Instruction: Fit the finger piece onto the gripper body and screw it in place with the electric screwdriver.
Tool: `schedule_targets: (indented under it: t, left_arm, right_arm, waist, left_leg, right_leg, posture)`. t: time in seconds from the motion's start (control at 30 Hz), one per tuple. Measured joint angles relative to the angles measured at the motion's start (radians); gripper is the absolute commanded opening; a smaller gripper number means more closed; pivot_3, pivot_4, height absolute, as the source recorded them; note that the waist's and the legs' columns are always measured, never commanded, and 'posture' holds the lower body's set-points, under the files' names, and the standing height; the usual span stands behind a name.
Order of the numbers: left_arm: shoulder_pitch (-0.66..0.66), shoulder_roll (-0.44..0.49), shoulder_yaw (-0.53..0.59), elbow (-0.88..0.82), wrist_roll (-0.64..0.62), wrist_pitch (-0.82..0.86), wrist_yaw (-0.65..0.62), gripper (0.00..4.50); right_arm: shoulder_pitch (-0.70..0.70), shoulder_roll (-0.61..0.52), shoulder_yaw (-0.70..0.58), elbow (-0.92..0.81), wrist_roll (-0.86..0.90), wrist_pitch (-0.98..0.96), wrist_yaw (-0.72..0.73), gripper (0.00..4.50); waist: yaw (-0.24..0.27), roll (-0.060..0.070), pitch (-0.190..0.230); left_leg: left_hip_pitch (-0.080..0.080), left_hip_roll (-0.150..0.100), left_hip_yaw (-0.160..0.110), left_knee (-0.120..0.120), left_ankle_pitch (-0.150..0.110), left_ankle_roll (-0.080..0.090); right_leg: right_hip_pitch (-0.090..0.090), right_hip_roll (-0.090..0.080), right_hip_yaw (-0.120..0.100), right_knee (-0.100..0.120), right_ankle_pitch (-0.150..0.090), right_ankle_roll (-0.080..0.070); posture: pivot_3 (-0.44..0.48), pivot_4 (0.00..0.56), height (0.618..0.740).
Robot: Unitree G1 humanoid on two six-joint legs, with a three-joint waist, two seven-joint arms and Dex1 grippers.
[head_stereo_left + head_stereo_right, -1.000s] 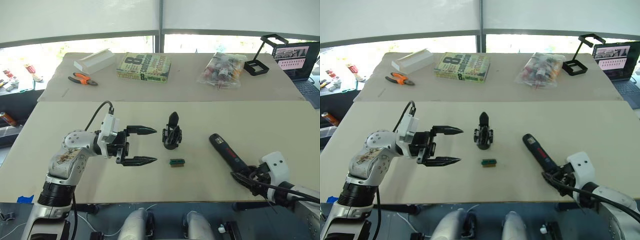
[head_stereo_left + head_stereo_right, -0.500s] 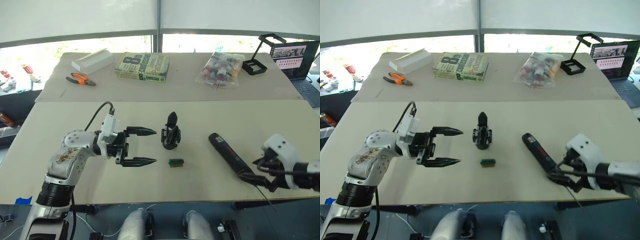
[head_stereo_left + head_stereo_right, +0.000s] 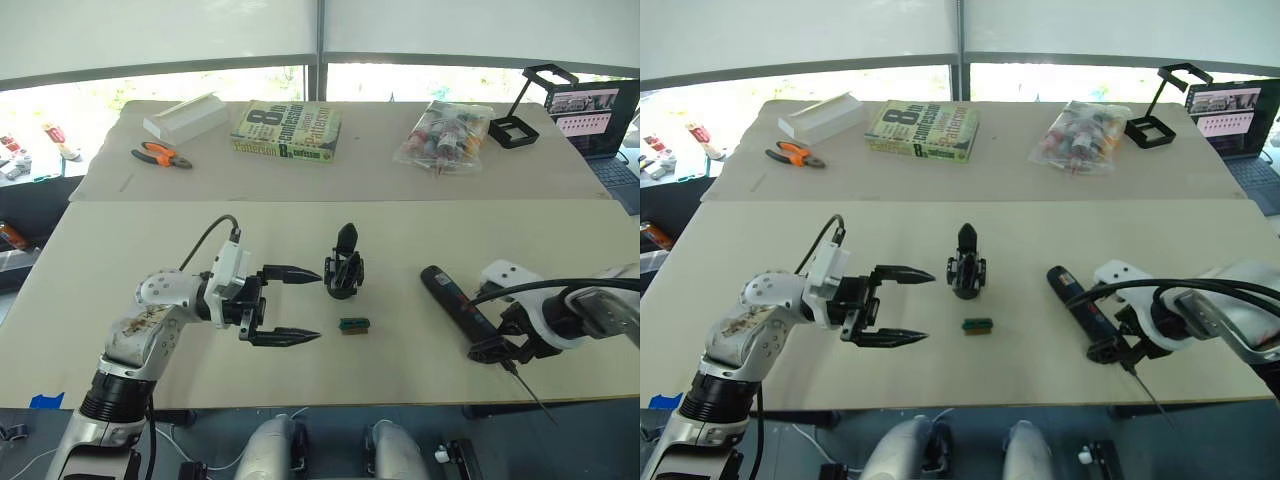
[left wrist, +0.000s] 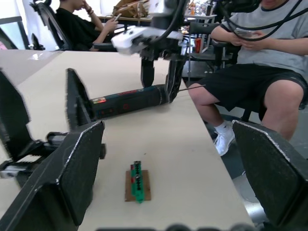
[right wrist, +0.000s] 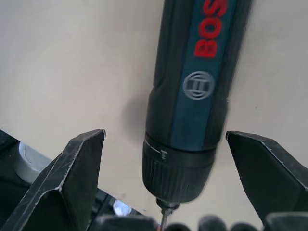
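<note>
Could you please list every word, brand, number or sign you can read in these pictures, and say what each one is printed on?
"BOS", red letters cut off by the picture's edge, on the electric screwdriver.
A round emblem below those letters, on the same tool.
A large "8", on the cover of the book; the rest of the cover's print is too small to read.
Laptop screen: too small to read.
Bag of small items: print too small to read.

Both eye views look forward and down from above onto the worktop (image 3: 400, 360), sharing nearly the same scene, slightly offset sideways. The left wrist view sits low, looking level across the worktop between its pincer (image 4: 168, 173) fingers toward the screwdriver (image 4: 130, 102) and seated people beyond. The right wrist view looks close down onto the screwdriver's bit end, between its pincer (image 5: 178, 178) fingers.
</note>
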State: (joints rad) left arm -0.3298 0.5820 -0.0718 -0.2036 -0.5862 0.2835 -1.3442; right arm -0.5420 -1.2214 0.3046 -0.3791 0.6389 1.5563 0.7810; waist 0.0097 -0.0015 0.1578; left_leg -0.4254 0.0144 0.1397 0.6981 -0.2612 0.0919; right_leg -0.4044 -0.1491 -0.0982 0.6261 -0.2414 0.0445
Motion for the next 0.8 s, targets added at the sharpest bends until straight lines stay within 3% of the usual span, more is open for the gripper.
schedule_targets:
  t: [0.4,0.67,0.8]
  left_arm:
    - [0.054,-0.008,-0.054,-0.061,0.000,0.002,0.007,4.50]
    - [0.063,-0.012,-0.062,-0.072,0.000,0.002,0.032,4.50]
    - [0.073,-0.004,-0.062,-0.080,0.001,0.001,0.037,4.50]
  right_arm:
    - [-0.086,0.009,0.161,0.074,-0.105,-0.073,0.029,4.44]
    - [-0.108,-0.005,0.211,0.120,-0.166,-0.122,0.089,1.93]
    - [-0.062,-0.039,0.198,0.111,-0.190,-0.197,0.124,1.91]
  waist:
    - [-0.001,-0.001,-0.001]
    - [-0.001,-0.002,-0.001]
    - [0.004,-0.002,-0.001]
  left_leg:
    - [0.001,0.000,0.000,0.002,0.000,0.000]
    - [0.001,0.000,0.000,0.002,0.000,0.000]
    - [0.001,0.000,0.000,0.002,0.000,0.000]
  right_leg:
    - [0.001,0.000,0.000,0.001,0.001,0.000]
    - [0.001,0.000,0.000,0.001,0.001,0.000]
    - [0.002,0.000,-0.001,0.000,0.001,0.000]
  posture:
    - [0.000,0.150,0.740]
    - [0.000,0.150,0.740]
    - [0.000,0.150,0.740]
